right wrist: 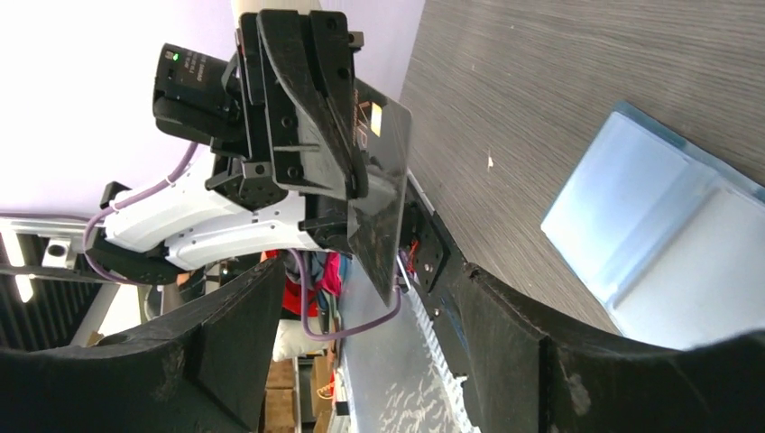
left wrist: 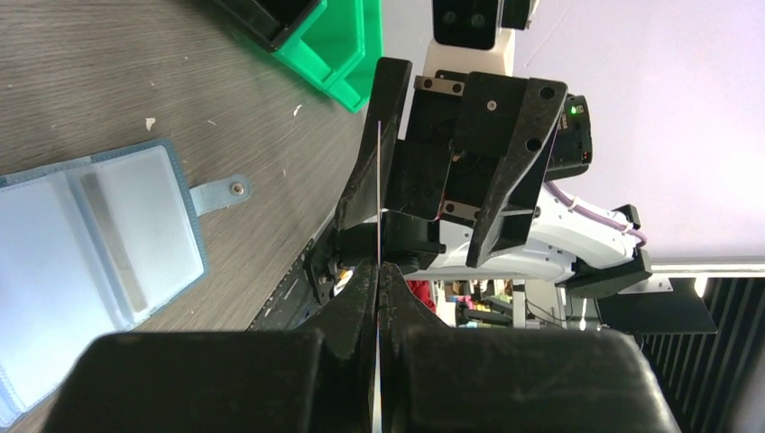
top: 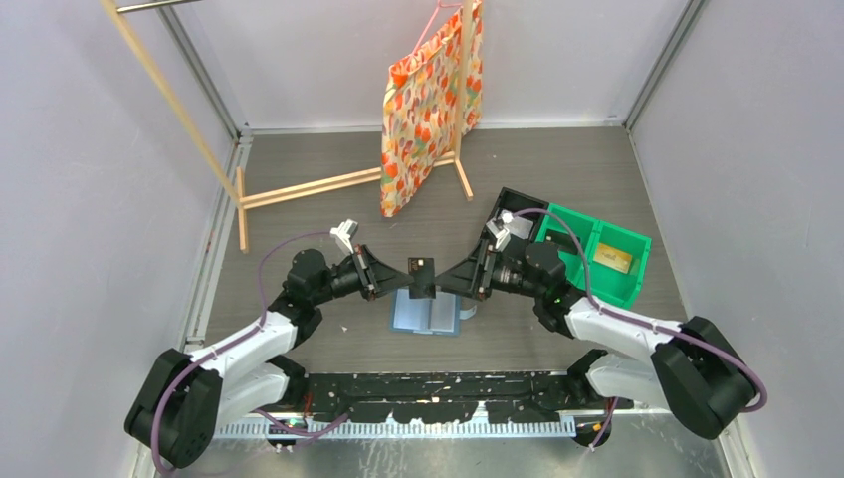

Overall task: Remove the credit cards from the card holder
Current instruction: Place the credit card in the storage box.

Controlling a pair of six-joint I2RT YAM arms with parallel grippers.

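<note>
Both arms reached inward from the near edge of the desk (top: 299,159) and met above its middle, forearms low and wrists turned so the two claws faced each other tip to tip. The left claw (top: 406,274) was pressed together on a dark credit card (right wrist: 379,194), pinching one end and holding it flat in the air. The right claw (top: 445,282) stood spread, one finger on each side of the card's free end; one finger lay close beside the card, and I could not tell whether it touched. The card was thin, flat and glossy, with a small yellowish patch near one corner. Under it, the card holder (top: 426,314) lay open flat on the desk, toward the near edge: pale blue inside, with translucent sleeves, a teal rim and a short strap (left wrist: 221,190) bearing a metal stud. The desk had a grey wood-grain surface.
</note>
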